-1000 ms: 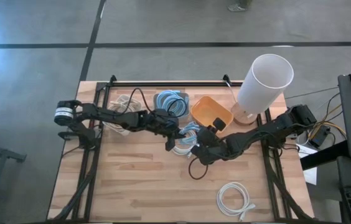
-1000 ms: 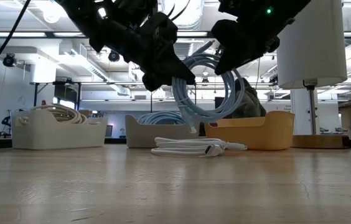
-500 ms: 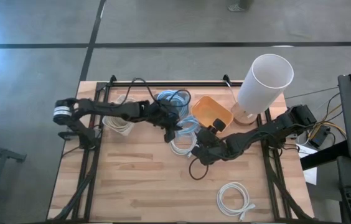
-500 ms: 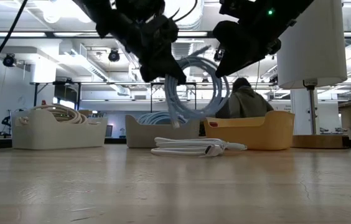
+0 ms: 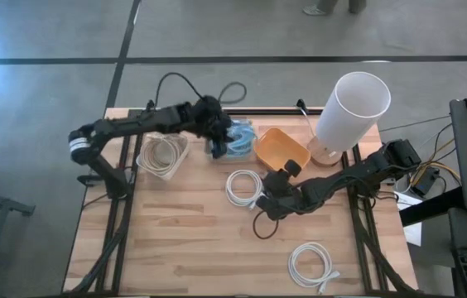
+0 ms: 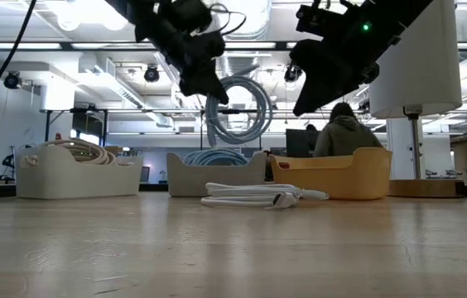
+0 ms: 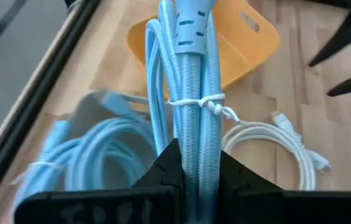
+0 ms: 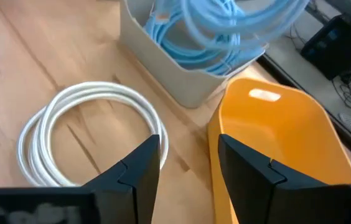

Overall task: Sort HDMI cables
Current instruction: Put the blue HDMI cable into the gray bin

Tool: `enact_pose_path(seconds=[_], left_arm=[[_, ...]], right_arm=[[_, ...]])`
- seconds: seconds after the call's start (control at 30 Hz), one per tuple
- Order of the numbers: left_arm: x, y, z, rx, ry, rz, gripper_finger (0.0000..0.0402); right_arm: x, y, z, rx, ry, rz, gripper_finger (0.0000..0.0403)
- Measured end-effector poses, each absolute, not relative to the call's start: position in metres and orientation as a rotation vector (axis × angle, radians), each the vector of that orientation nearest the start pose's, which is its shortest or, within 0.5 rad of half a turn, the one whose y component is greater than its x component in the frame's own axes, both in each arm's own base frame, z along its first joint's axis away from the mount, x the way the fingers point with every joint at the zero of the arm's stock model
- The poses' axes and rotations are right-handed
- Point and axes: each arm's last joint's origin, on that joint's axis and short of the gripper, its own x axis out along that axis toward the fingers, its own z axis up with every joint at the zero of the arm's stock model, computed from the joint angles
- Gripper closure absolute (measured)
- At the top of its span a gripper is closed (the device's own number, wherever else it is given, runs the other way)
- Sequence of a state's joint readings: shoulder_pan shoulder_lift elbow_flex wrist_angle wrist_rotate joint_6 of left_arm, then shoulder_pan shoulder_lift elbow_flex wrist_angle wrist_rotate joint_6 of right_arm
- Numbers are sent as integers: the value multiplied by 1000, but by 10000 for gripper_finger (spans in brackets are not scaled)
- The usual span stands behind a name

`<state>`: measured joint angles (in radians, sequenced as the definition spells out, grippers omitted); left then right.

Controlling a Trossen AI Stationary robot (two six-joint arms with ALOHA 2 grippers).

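Observation:
My left gripper is shut on a light blue cable coil and holds it in the air over the grey middle bin, which has more light blue cable in it. My right gripper is open and hovers low beside a white coil that lies flat on the table; in its wrist view the fingers stand over that white coil's edge without touching. A second white coil lies near the table's near edge. Beige coils sit in the left bin. My left gripper pinches the bundled strands of the light blue coil between its two fingers, just below the white tie. The fingers lie along the strands. The coil is lifted clear and hangs below the gripper as an upright ring.
Three bins stand in a row along the far edge: white bin, grey bin, orange bin. A tall white lamp stands at the far right corner. The near half of the table is mostly bare wood. People sit in the room behind.
My left gripper has carried the light blue coil up and toward the table's far edge, from over the white coil near my right gripper to over the grey bin. The coil has stayed hanging below it. The white coil on the table now shows uncovered.

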<state>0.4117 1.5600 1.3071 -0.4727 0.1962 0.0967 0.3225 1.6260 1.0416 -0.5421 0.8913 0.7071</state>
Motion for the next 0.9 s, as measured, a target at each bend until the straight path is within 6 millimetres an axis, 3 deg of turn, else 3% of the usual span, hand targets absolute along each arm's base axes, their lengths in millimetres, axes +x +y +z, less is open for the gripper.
enact_pose_path(seconds=[0.13, 0.27, 0.47, 0.77, 0.9], left_arm=[[303, 158, 295, -161, 691, 97, 363], [294, 170, 281, -239, 671, -77, 361], [288, 177, 269, -231, 687, -78, 369], [292, 181, 271, -148, 646, -37, 367], [291, 180, 260, -172, 681, -42, 367]], right_arm=[[298, 76, 199, -17, 705, -783, 250], [296, 75, 197, -23, 712, -784, 248], [296, 75, 197, -22, 711, -784, 247], [296, 75, 197, -20, 710, -782, 250], [296, 75, 197, -18, 711, -780, 252]])
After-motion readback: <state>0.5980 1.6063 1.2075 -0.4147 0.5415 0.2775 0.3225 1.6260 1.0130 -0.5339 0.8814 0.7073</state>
